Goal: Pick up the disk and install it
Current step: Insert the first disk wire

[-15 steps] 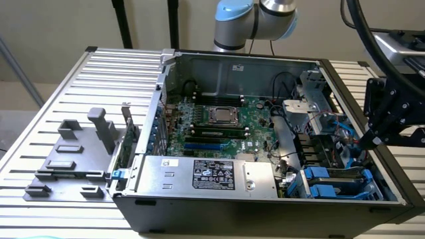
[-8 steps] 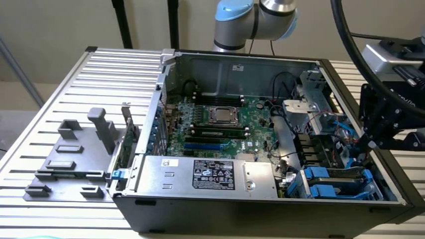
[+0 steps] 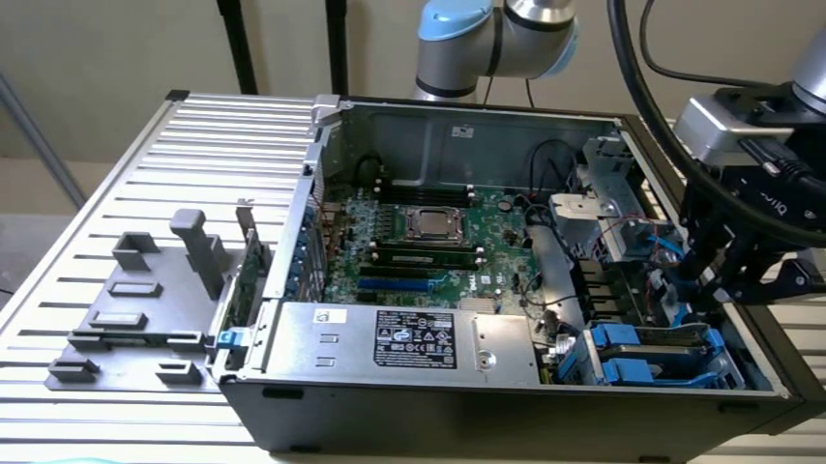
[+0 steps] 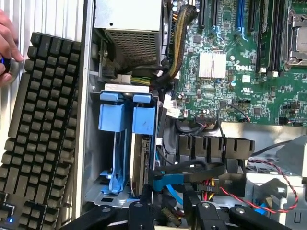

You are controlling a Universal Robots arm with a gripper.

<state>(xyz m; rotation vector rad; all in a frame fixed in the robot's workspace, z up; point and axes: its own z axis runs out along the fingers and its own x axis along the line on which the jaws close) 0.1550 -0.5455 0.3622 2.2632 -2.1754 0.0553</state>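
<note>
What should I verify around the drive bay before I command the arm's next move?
1. Disk standing on edge in the drive bay, in its blue carrier: ok.
2. Disk pushed fully home: cannot tell.
3. Pincer open, nothing between its tips: ok.
4. Blue cable clear of the pincer: not ok, it runs close by the disk.
5. Person's hand outside the case, at the keyboard: ok.
</note>
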